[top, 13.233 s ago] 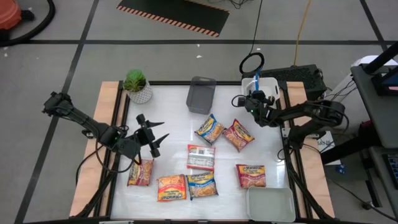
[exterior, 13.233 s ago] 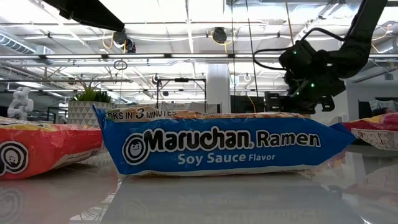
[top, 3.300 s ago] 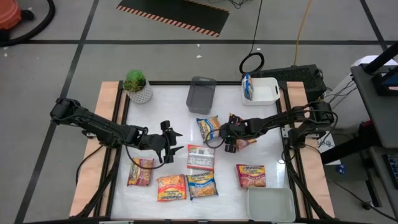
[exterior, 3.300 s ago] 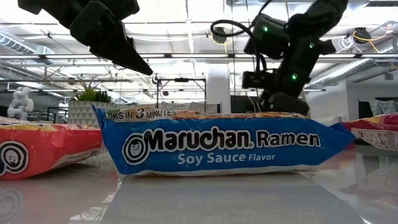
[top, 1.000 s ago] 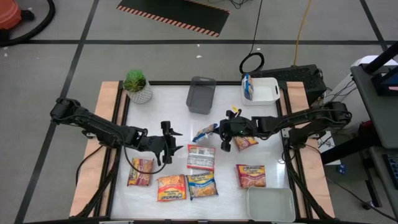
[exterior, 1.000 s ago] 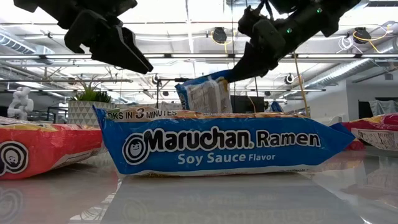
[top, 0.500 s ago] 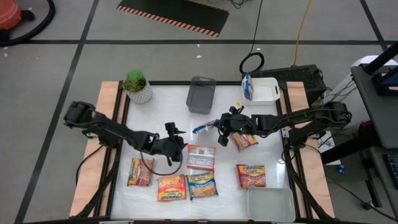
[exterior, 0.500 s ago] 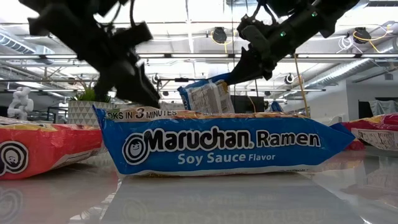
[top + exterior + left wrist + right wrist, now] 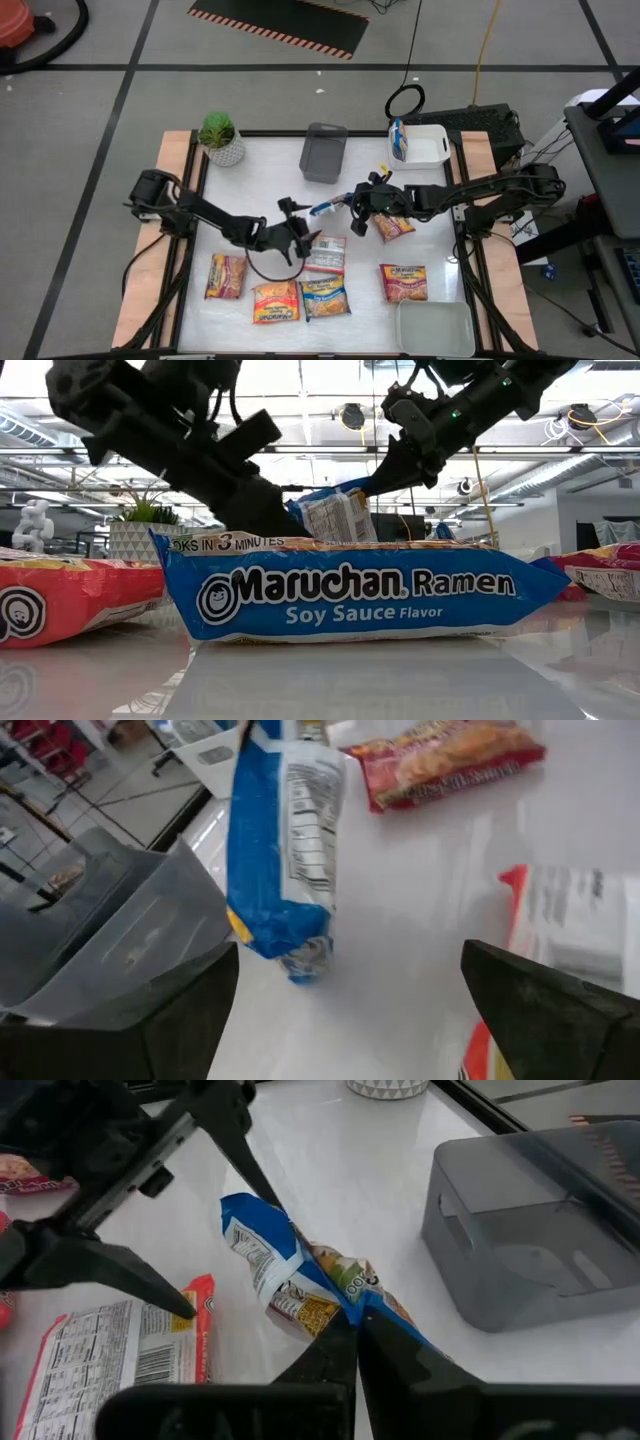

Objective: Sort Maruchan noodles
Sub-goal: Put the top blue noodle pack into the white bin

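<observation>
So the right end effector [image 9: 352, 203] is clamped tight on one corner of a blue-and-yellow packet [image 9: 327, 207], which is held up off the counter [image 9: 270, 180] near its middle, just in front of the grey tray [image 9: 323, 153]; in the right wrist view the packet [image 9: 300, 1285] is seen hanging crumpled from the pinched fingers [image 9: 340, 1355]. The left end effector [image 9: 312, 238] is spread wide, reaching toward the hanging packet from the left and sitting right over the white-and-red packet [image 9: 328, 254]; nothing is gripped in it.

Containers: the grey tray at the back middle looks empty as far as can be seen; the white tray [image 9: 420, 144] at the back right has something blue standing along its left wall, too small to be made out properly; another pale tray [image 9: 435, 328] at the front right corner shows nothing inside.

The rest of the noodles are lying flat on the counter: a red one [image 9: 392, 226] just right of the right end effector; another red one [image 9: 403, 281] further front; an orange one [image 9: 226, 275], an orange-yellow one [image 9: 275, 301] and a blue one [image 9: 324, 297] in a row along the front left. A potted plant [image 9: 219, 138] is parked at the back left corner.
</observation>
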